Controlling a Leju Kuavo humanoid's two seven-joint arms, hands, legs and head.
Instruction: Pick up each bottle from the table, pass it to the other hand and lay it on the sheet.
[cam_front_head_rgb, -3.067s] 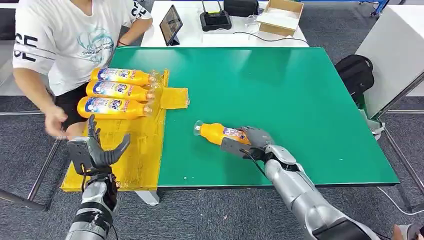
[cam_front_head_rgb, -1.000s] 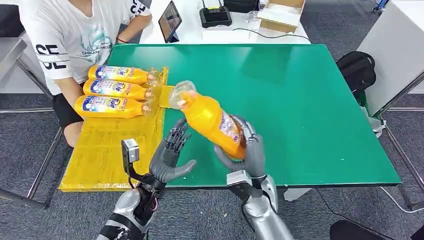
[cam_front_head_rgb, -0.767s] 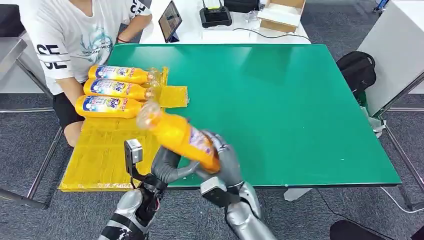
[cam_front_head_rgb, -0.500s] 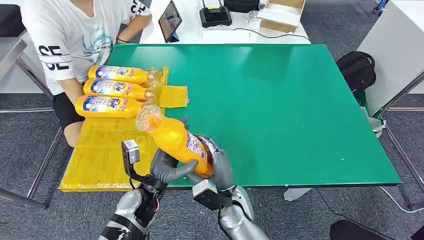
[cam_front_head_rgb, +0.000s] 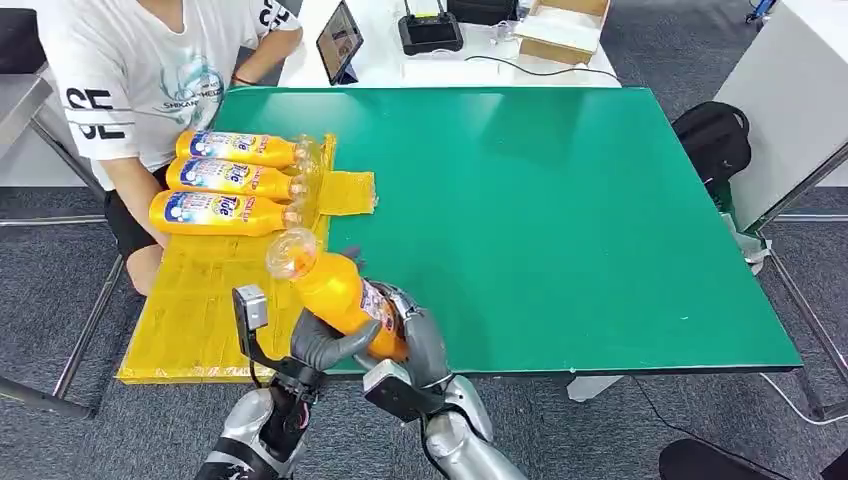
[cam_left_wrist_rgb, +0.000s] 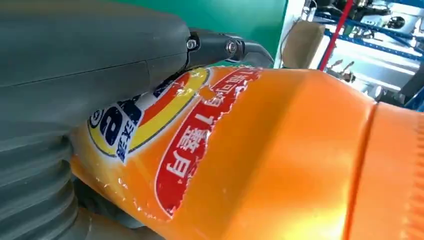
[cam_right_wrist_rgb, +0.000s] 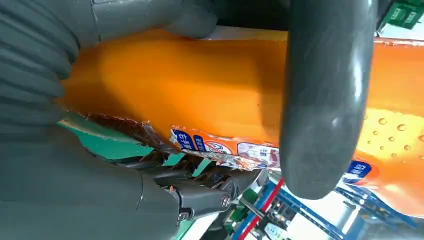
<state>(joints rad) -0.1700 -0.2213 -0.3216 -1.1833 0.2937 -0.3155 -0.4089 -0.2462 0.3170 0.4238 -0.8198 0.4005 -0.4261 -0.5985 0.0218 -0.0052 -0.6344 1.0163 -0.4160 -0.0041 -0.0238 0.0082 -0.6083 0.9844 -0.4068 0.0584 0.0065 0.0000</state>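
Bottle (cam_front_head_rgb: 338, 289) is gripped by both hands over the table's (cam_front_head_rgb: 560, 220) near left edge, cap tilted up toward the sheet (cam_front_head_rgb: 215, 300). Left hand (cam_front_head_rgb: 322, 343) is wrapped under its middle, right hand (cam_front_head_rgb: 415, 340) around its base. Three bottles (cam_front_head_rgb: 235, 182) are laid on the sheet's far end, beside a person (cam_front_head_rgb: 140, 70).

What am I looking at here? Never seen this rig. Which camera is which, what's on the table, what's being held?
It is a two-armed humanoid robot. The wide picture is from its head, looking down at a green table; the two close-ups come from cameras at its wrists.

In the head view, the left hand and right hand meet at the table's near edge, both around one orange bottle, its cap end tilted up and away from the robot. The left wrist view shows the bottle's label up close; the right wrist view shows a thick grey thumb across the bottle.

Three more bottles lie side by side on a yellow sheet at the table's left. A person sits behind them.
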